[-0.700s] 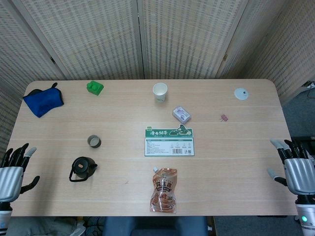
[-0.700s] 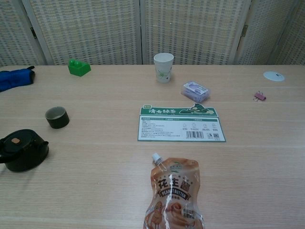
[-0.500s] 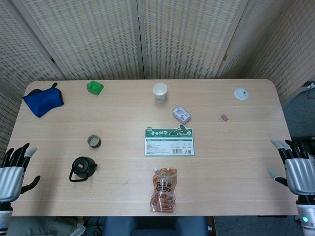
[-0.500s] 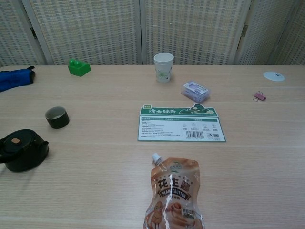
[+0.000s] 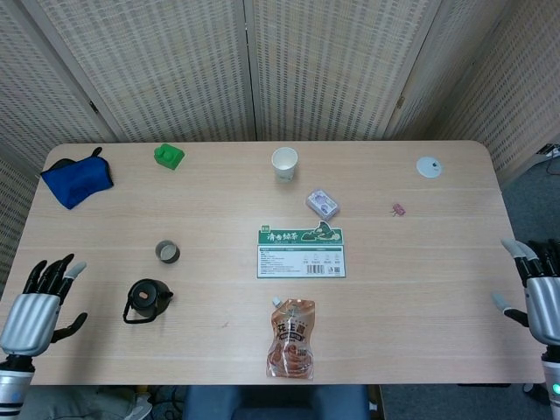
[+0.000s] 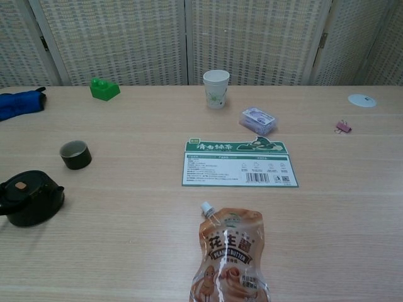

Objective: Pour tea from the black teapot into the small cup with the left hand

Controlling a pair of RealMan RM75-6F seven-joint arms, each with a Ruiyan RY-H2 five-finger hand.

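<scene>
Approach stage, nothing grasped yet. Left hand (image 5: 39,302) at the near left corner of the table (image 5: 420,289), fingers spread wide, palm empty; seen in head view only, absent from chest view. Right hand (image 5: 541,293) at the far right edge, partly cut by the frame, fingers apart, holding nothing. Black teapot (image 5: 148,299) upright on the table, lid on, just right of the left hand but clear of it; loop handle toward the left hand, spout toward the table centre. Small cup (image 5: 167,252) upright, dark outside, pale inside, a little behind and slightly right of the teapot, not touching it. Contents of cup not readable from either view. Bystanders: peanut butter pouch (image 5: 291,338) near the front edge, green-and-white card (image 5: 301,252) at centre, paper cup (image 5: 284,164) further back, all well apart from the pot. Likely next move: left hand in toward the handle side of the pot, fingers closing round the handle, then lift and carry to the cup, spout over the rim, slow tilt. Points to watch, as judgement: handle small for a broad hand, so the grip may slip or turn; loose lid may drop on tilting; short gap between pot and cup, risk of knocking the cup during lift.
</scene>
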